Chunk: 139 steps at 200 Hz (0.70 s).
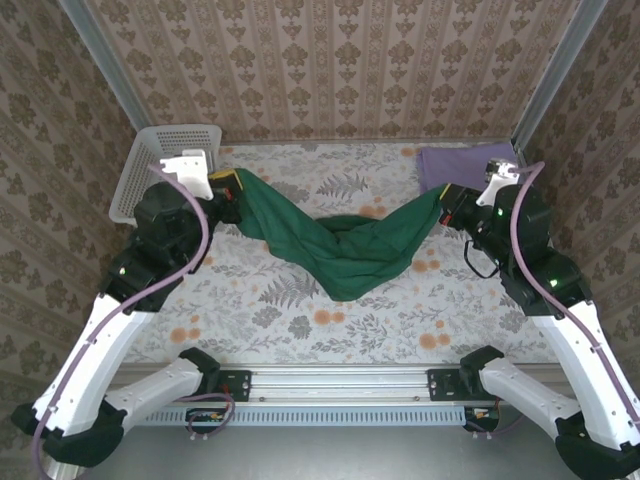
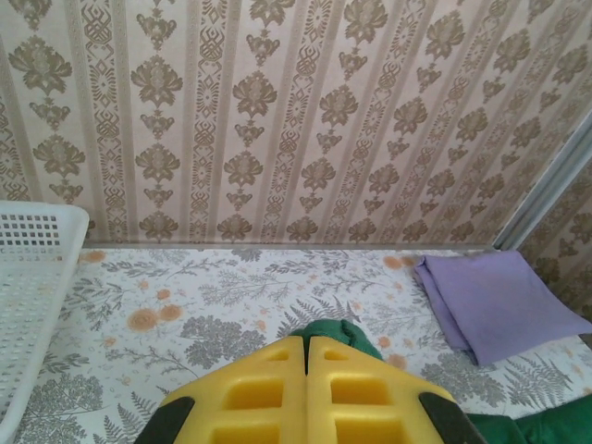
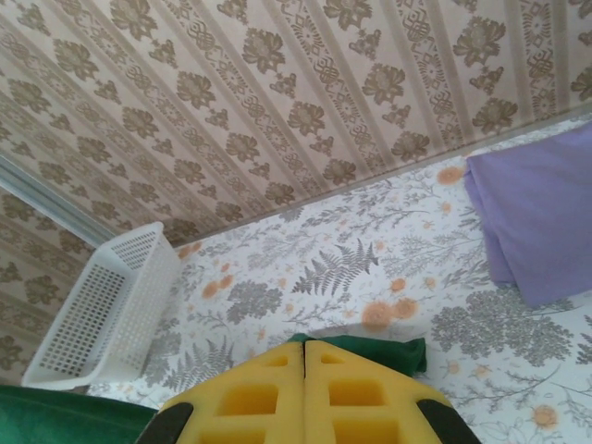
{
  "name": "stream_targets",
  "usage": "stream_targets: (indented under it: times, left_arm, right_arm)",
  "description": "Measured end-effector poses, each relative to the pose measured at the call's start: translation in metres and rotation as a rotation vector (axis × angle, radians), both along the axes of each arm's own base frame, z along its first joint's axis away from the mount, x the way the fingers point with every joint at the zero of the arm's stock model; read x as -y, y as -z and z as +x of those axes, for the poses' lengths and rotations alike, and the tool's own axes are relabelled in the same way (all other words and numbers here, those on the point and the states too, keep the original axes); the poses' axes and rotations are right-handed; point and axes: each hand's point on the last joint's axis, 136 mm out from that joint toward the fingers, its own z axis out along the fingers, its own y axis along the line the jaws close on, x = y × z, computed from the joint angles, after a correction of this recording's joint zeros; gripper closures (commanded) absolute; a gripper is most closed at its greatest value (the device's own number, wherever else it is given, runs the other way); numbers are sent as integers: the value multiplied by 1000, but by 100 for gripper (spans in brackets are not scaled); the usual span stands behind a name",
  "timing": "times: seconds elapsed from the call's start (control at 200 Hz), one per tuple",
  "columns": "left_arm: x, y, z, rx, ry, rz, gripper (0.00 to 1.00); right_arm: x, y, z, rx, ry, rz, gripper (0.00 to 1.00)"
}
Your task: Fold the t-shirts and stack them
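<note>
A white plastic lattice basket [image 1: 135, 185] stands upright on the tabletop [image 1: 300, 325] just behind and outward of the left pincer [image 1: 228, 188], in the back-left corner, well apart from the right pincer [image 1: 448, 205]. The tabletop's pale cover, printed with grey ferns and orange flowers, spreads under and between both pincers. Beyond them rise walls of beige damask wallpaper [image 1: 330, 70], and nearer than both a metal rail [image 1: 340, 382] runs along the front edge.
</note>
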Motion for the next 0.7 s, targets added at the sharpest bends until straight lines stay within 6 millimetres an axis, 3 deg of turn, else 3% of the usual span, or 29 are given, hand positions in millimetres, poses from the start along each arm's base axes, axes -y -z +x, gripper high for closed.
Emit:
stream_targets:
  times: [0.15,0.245,0.435,0.555,0.695]
  left_arm:
    - [17,-12,7,-3,62,-11,100]
    - [28,-36,-1,36,142,-46,100]
    - [39,-105,-36,171,313,-139,100]
    - [39,-135,-54,233,370,-179,100]
    - [38,-146,-55,251,371,-191,100]
  right_arm:
    - [2,-11,5,3,14,-31,100]
    - [6,-46,-1,80,20,-22,100]
    - [19,-123,-29,265,34,29,100]
    - [24,-151,-43,344,37,52,100]
    - [26,-170,-44,387,42,66,100]
